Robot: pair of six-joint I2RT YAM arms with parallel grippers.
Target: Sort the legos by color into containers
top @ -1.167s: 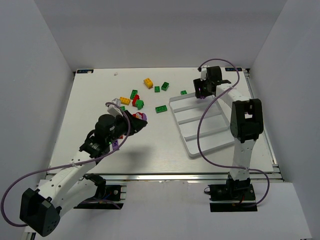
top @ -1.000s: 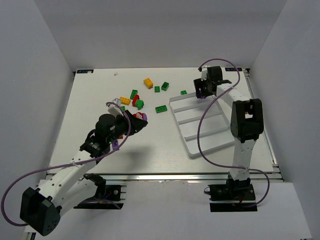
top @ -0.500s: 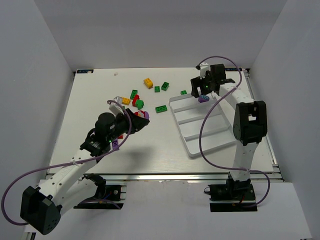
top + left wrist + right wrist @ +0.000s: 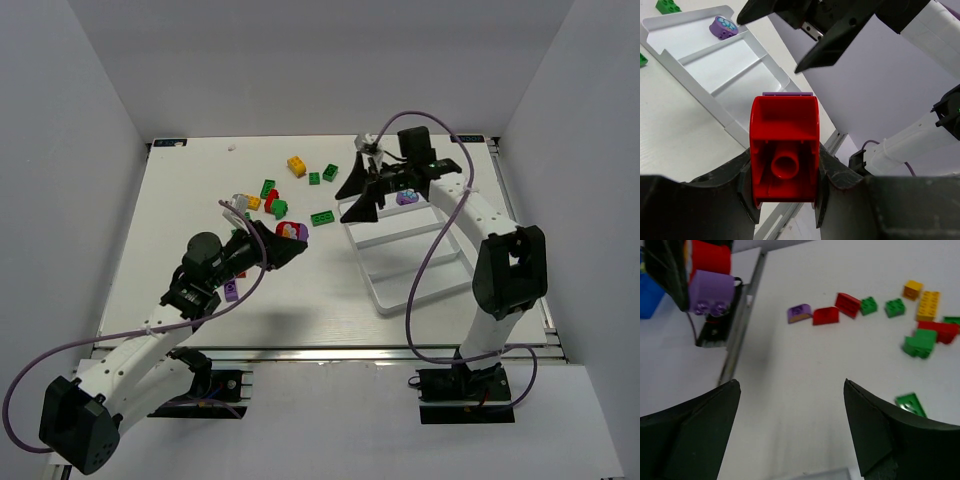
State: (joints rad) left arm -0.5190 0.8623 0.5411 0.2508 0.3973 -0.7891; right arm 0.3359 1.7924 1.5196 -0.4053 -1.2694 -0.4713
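**Colleague:** What did the overhead view give you?

**Me:** My left gripper (image 4: 283, 246) was clenched on a red brick (image 4: 291, 232). It was held above the surface (image 4: 180, 200), between the loose legos (image 4: 270, 200) and the tray (image 4: 385, 300). I judged it was held high so that my right gripper could reach it. My right gripper (image 4: 341, 206) hung spread wide with nothing in it, over the tray's far left corner and facing the pile. It looked bound for the brick in my left gripper.

**Colleague:** And the containers?

**Me:** One purple brick (image 4: 407, 197) lay in the far compartment (image 4: 425, 203). The other three showed nothing in the parts the right arm left uncovered.

**Colleague:** The left wrist camera?

**Me:** I saw the red brick from its hollow underside, pinched on both long sides, which kept it square between the fingers (image 4: 747, 185). A purple edge (image 4: 787, 93) showed against its far side. Beyond it, the purple brick had a pale top and sat near one end of that far compartment.

**Colleague:** The right wrist?

**Me:** Its fingers (image 4: 690, 430) stood wide apart with only bare surface between them. Further off, reds, greens, yellows and one purple lay scattered. At the top left I could see the left gripper's load, with a studded purple piece (image 4: 712, 292) pressed against the red. I judged that the two stuck colours needed splitting, or one would land in the wrong compartment
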